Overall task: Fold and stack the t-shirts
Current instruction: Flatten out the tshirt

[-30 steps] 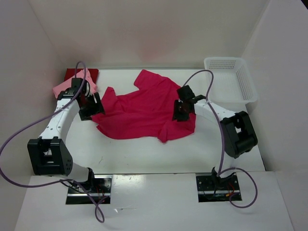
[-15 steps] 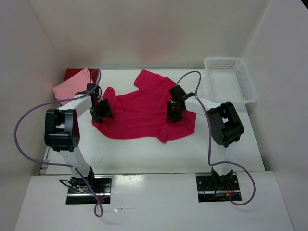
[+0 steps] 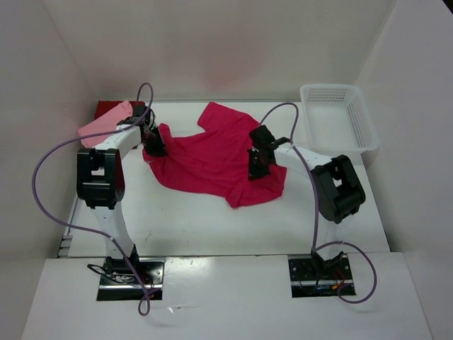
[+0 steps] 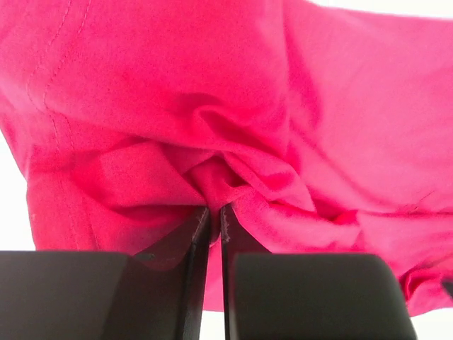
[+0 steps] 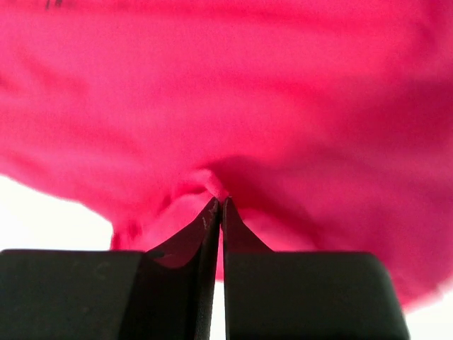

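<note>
A bright magenta-crimson t-shirt (image 3: 209, 159) lies spread and rumpled on the white table. My left gripper (image 3: 153, 145) is shut on a bunched fold at the shirt's left edge (image 4: 212, 177); the cloth is pinched between its black fingers (image 4: 195, 234). On the shirt's right side my right gripper (image 3: 257, 167) is shut on a small pinch of the same cloth (image 5: 216, 185). At the back left corner a light pink t-shirt (image 3: 102, 127) lies on a dark red t-shirt (image 3: 107, 108), both folded.
A white plastic mesh basket (image 3: 338, 126) stands at the back right against the wall. White walls close the table at the back and at both sides. Purple cables (image 3: 53, 177) loop off both arms.
Both grippers have closed on the magenta-crimson t-shirt. The left gripper moved toward the back, drawing the shirt's left edge with it; the left arm lowered and reached forward. The right gripper barely shifted.
</note>
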Motion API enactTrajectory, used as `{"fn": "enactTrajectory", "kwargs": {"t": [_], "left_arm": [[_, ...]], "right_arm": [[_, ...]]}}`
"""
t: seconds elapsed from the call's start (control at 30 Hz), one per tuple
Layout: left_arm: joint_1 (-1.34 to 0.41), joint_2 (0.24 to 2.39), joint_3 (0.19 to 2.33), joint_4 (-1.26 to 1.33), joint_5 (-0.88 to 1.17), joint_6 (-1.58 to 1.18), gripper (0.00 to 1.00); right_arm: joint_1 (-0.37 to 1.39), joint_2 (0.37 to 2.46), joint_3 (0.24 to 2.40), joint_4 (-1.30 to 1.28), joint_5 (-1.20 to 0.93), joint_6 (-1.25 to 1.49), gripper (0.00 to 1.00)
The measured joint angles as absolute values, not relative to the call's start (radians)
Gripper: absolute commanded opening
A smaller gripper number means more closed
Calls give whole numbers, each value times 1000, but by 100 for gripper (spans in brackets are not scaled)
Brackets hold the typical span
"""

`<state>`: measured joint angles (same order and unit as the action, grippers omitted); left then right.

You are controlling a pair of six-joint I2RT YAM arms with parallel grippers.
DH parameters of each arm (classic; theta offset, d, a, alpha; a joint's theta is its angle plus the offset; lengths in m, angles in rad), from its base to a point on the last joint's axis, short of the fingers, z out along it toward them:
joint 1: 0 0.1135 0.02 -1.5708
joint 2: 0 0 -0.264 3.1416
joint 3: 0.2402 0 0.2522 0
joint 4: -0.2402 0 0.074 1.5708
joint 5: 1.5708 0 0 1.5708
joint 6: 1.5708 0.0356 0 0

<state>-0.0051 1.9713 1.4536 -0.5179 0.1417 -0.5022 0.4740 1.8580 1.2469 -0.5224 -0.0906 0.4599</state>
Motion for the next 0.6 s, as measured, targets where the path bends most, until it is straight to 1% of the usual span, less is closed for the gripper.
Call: {"fn": "enactTrajectory", "kwargs": {"t": [0.03,0.1,0.13,0.23,0.27,0.3,0.33,0.37,0.4,0.43,0.47,0.5,0.53,0.57,0.6], "left_arm": [[-6,1991,1481,-519,143,-501,32],[-6,2024,1518,-517,145,-504,56],[-6,2030,1523,-517,146,-502,72],[-6,2031,1524,-533,154,-503,86],[-6,2025,1525,-535,154,-503,95],[-5,2016,1525,-543,150,-502,97],[-4,1997,1521,-550,150,-502,97],[-1,1964,1502,-548,146,-503,99],[4,1913,1473,-551,141,-504,96],[11,1856,1441,-550,139,-505,92],[22,1791,1399,-546,130,-506,88],[40,1716,1354,-546,123,-508,82],[66,1634,1304,-540,117,-511,65],[84,1587,1273,-539,109,-519,57],[109,1530,1225,-513,105,-527,49]], "right_arm": [[474,1823,1227,-529,-87,464,6],[474,1711,1161,-548,-76,476,6],[474,1652,1126,-564,-73,484,6],[474,1452,1013,-634,-84,532,6],[474,1387,977,-657,-102,556,7],[474,1319,939,-678,-130,587,13],[474,1259,900,-693,-163,619,27],[474,1202,864,-704,-189,654,32],[474,1150,834,-731,-209,681,38],[475,1111,815,-759,-222,701,47],[475,1085,809,-786,-227,718,49],[476,1068,811,-808,-231,723,49],[475,1064,821,-826,-230,726,49],[474,1066,833,-834,-229,723,47],[470,1077,853,-843,-222,717,39]]}}
